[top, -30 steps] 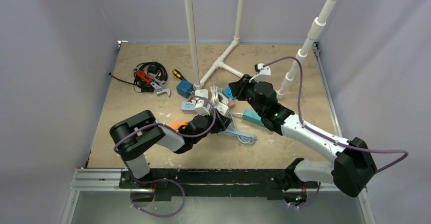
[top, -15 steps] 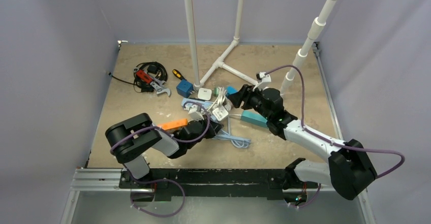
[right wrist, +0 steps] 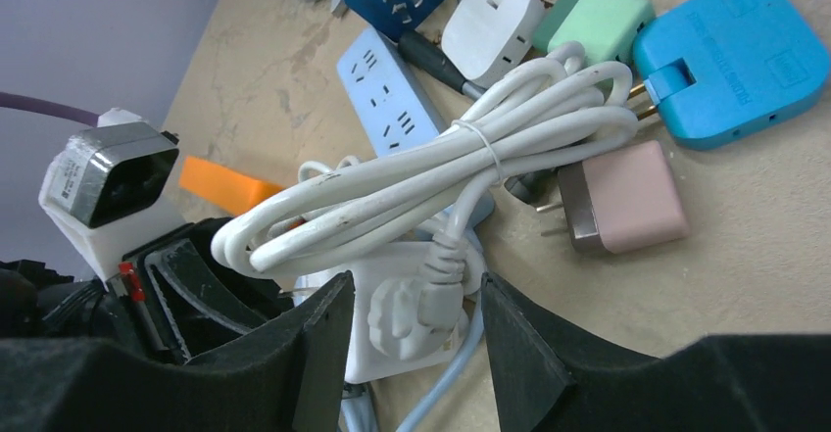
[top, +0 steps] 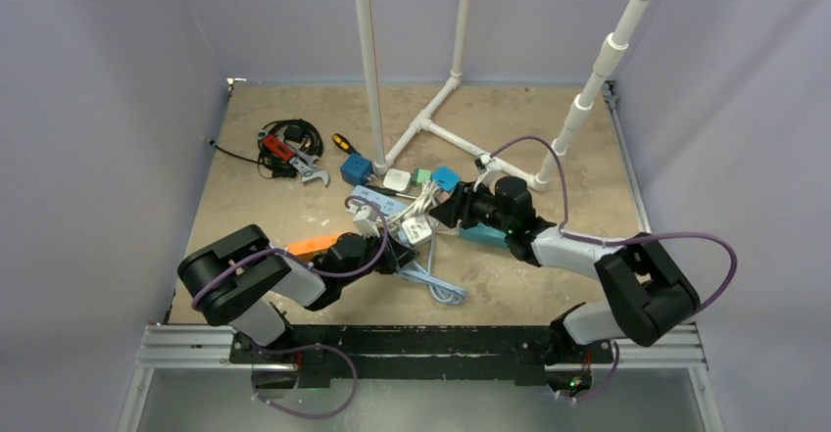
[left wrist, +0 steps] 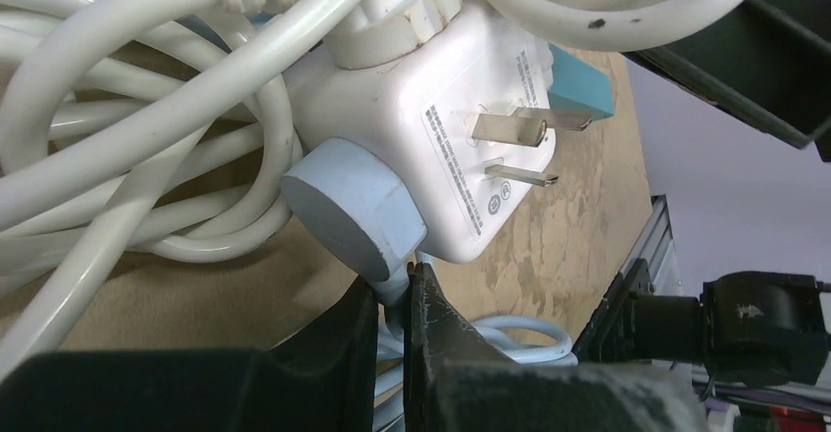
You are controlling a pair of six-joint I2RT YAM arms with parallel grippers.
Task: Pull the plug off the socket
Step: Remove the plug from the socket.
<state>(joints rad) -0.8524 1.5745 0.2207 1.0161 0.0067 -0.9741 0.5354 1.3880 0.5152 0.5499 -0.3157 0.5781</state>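
Observation:
A white socket block (right wrist: pixel 384 346) lies in the cable tangle at mid-table, also the white socket block (top: pixel 418 229) from above. A white plug (right wrist: pixel 428 300) with a bundled white cable (right wrist: pixel 431 172) sits in it. My right gripper (right wrist: pixel 416 307) is open, with one finger on each side of that plug and not touching it. In the left wrist view the block (left wrist: pixel 441 109) shows three bare prongs, and a pale blue round plug (left wrist: pixel 353 207) is on its side. My left gripper (left wrist: pixel 397 290) is shut on that blue plug's neck.
A blue power strip (right wrist: pixel 392 99), a white cube (right wrist: pixel 490 25), green (right wrist: pixel 598 21), blue (right wrist: pixel 730 55) and pink (right wrist: pixel 622 197) adapters lie close behind. An orange piece (top: pixel 314 246) and a teal box (top: pixel 485 233) flank the grippers. Tools (top: pixel 289 148) and white pipe legs (top: pixel 431 123) stand farther back.
My left gripper closed on the pale blue plug and drew the tangle toward the near left. My right gripper came down and left to straddle the white plug, opening wider.

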